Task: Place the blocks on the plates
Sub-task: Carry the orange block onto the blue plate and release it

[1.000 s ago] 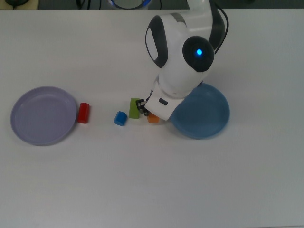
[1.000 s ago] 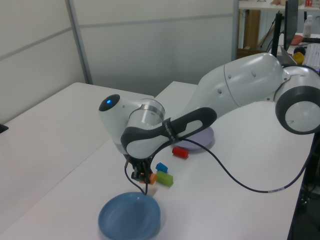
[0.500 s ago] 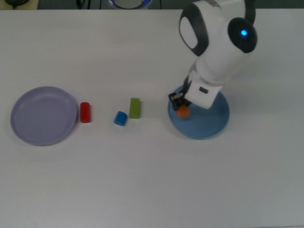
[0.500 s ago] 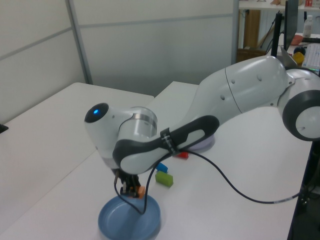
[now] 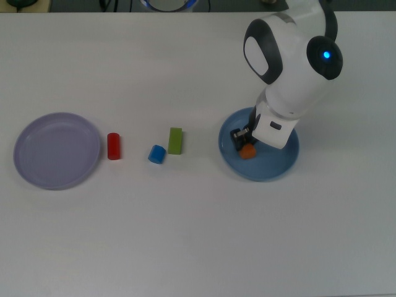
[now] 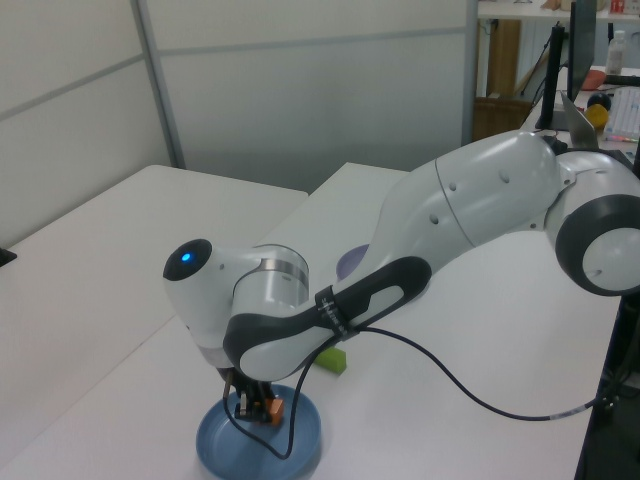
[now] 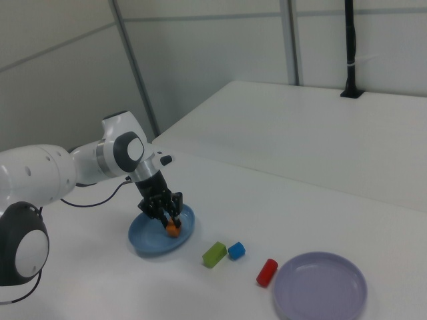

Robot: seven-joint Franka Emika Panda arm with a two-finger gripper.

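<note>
White counter fills the top view, with the robot arm at upper right. Two plates lie on it: a lavender plate at far left, a blue plate at centre right. Over the blue plate the gripper has its fingers closed narrowly on the orange block; whether the block touches the plate cannot be told. Between the plates lie a green bar, a red cylinder and a small blue piece.
</note>
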